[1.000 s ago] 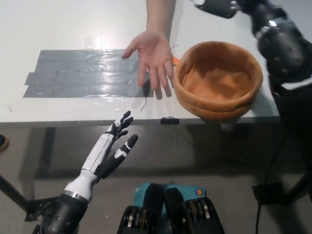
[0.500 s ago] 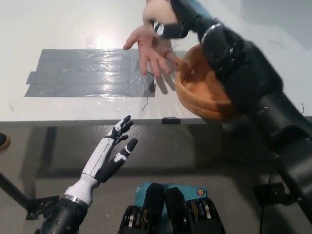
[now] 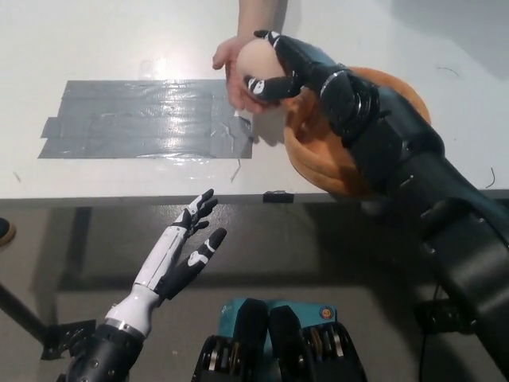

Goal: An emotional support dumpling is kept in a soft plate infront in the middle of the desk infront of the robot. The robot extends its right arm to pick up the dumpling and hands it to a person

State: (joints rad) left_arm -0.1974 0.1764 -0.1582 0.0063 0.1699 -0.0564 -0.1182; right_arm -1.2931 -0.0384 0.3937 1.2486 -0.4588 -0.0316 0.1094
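Black right hand, fingers opened around the pale round plush dumpling, leaves it in a person's open palm beside the orange soft plate; white left hand idles open below.

Right robot hand lowered dumpling onto person's palm.

My black right hand has opened around the pale dumpling, which rests in the person's open palm, above the white desk. My forearm crosses the orange soft plate. My white left hand rests below the desk edge, fingers apart, near the grey tape patch.
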